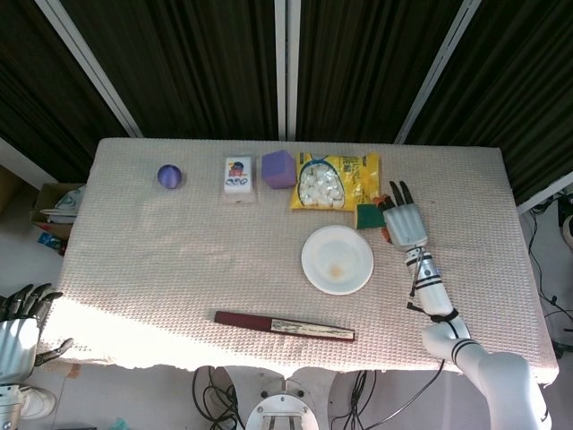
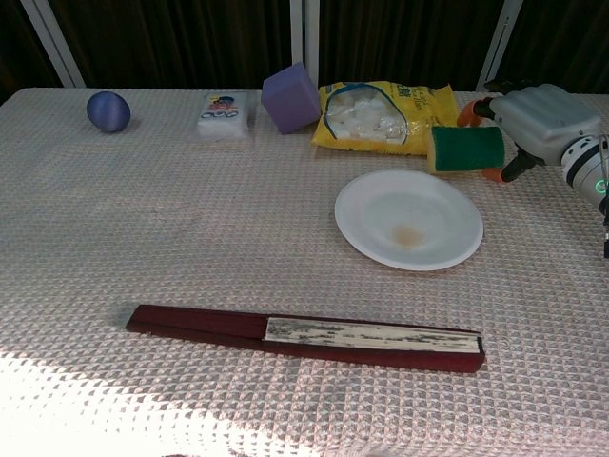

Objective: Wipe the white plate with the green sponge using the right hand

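The green sponge (image 1: 369, 215) (image 2: 466, 149) lies on the cloth just behind the right edge of the white plate (image 1: 322, 249) (image 2: 381, 205). The plate has a small brown stain in its middle. My right hand (image 1: 405, 224) (image 2: 538, 119) is at the sponge's right end, one fingertip behind it and the thumb in front; the sponge still rests on the table and no firm grip shows. My left hand (image 1: 18, 331) hangs off the table's near left corner, fingers apart and holding nothing.
A yellow bag of white sweets (image 1: 336, 181) (image 2: 385, 116) lies right behind the sponge. Further left stand a purple cube (image 1: 278, 168) (image 2: 290, 97), a white packet (image 1: 237, 176) (image 2: 226, 114) and a blue ball (image 1: 169, 176) (image 2: 108, 110). A dark red stick (image 1: 284, 325) (image 2: 304, 335) lies in front of the plate.
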Robot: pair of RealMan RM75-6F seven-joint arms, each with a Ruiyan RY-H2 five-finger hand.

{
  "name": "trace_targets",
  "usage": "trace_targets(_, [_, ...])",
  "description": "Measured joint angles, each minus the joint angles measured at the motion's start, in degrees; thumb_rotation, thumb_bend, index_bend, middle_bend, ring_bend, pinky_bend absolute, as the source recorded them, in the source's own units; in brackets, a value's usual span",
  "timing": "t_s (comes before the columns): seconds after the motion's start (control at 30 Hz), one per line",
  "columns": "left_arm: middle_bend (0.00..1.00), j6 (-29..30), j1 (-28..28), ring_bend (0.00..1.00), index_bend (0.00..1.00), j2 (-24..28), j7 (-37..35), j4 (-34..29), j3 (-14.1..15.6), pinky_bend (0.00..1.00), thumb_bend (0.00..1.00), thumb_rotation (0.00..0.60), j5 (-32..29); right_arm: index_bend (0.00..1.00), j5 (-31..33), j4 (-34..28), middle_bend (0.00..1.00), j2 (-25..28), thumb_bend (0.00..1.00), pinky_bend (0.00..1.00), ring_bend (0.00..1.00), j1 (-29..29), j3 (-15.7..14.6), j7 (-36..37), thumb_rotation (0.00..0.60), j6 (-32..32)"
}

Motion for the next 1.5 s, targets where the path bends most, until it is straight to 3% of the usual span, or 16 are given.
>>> trace_targets(0.27, [0.15, -0.44, 0.02, 0.09, 0.25, 0.03, 0.07, -0.12, 0.02, 0.13, 0.02, 0.600, -0.40, 0.35, -0.05, 1.30, 0.31, -0.52, 0.20, 0.07, 0.06, 0.63, -0.49, -0.11, 0.600, -0.75])
trace_targets(0.7, [0.15, -0.65, -0.03, 0.09, 0.25, 0.44, 0.92, -1.00, 0.15, 0.13, 0.03, 0.600, -0.32, 0.58, -1.13, 4.76, 0.37, -1.47, 0.39, 0.12, 0.16, 1.47, -1.67, 2.63, 0.600, -0.37])
trace_targets(0.9, [0.15, -0.43, 0.22, 0.09, 0.25, 0.65, 0.88, -1.27, 0.31, 0.13, 0.02, 0.600, -0.26, 0.64, -3.24, 2.61, 0.41, 1.85, 0.43, 0.13, 0.19, 0.60, -3.26, 5.34, 0.600, 3.40])
trace_targets(1.2, [0.15, -0.17, -0.13, 0.09, 0.25, 1.14, 1.99, -2.56, 0.24, 0.13, 0.03, 0.600, 0.70, 0.78, -9.57, -11.41, 0.51, 14.77, 0.52, 0.17, 0.27, -1.20, -8.77, 5.24, 0.600, 7.99])
trace_targets(1.5, [0.15, 0.06, -0.14, 0.09, 0.25, 1.42, 2.53, -3.46, 0.39, 0.13, 0.02, 0.600, 1.12, 0.84, -14.50, -31.10, 0.55, 23.28, 0.59, 0.18, 0.31, -0.05, -12.64, -2.11, 0.600, 5.45])
